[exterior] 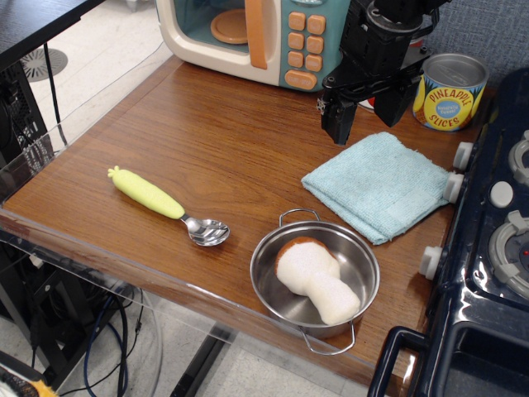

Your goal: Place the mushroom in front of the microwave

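A spoon with a pale yellow-green plastic handle and a shiny metal bowl (169, 205) lies on the brown wooden table (215, 141) toward its left front, handle pointing back-left. Behind it, at the far edge, stands the toy microwave (256, 37) with a cream body, teal front, orange buttons and a vertical orange door handle. To the right of the spoon, near the front edge, sits a small round stainless-steel pot with two wire handles (315, 279). Inside it lies the plush mushroom (316, 277), on its side, brown-orange cap toward the back-left and thick cream-white stem toward the front-right, well apart from the microwave. Just behind the pot, a folded light-blue cloth (380, 184) lies flat. Above the cloth's far edge hangs the black end effector (368, 112); its two fingers are spread apart and hold nothing. At the far right back stands a yellow pineapple-slices can (450, 91), beside a dark blue toy stove (496, 240).
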You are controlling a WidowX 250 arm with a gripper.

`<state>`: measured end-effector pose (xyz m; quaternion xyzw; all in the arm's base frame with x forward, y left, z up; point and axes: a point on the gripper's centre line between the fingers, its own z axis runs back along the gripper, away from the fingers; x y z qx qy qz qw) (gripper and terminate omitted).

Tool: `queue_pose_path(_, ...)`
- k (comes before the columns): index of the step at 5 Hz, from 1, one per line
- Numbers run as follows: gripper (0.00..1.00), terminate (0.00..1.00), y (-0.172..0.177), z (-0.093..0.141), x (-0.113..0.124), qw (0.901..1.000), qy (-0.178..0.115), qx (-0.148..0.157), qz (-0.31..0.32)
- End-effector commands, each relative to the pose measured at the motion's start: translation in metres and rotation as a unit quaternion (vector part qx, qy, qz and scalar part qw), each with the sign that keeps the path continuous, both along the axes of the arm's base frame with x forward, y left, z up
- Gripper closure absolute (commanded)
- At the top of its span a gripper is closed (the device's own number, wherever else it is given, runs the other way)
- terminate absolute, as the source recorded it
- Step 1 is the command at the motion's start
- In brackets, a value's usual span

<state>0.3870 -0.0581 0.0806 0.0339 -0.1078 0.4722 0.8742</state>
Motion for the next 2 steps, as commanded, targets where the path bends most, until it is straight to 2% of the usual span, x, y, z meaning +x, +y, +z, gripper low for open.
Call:
queue_pose_path(1, 0.0, 0.0, 0.0, 0.0, 0.0, 1.0, 0.0, 0.0, 0.0)
queue_pose_path(2, 0.0, 0.0, -0.006, 0.009, -0.023, 0.9998, -0.01, -0.008, 0.014)
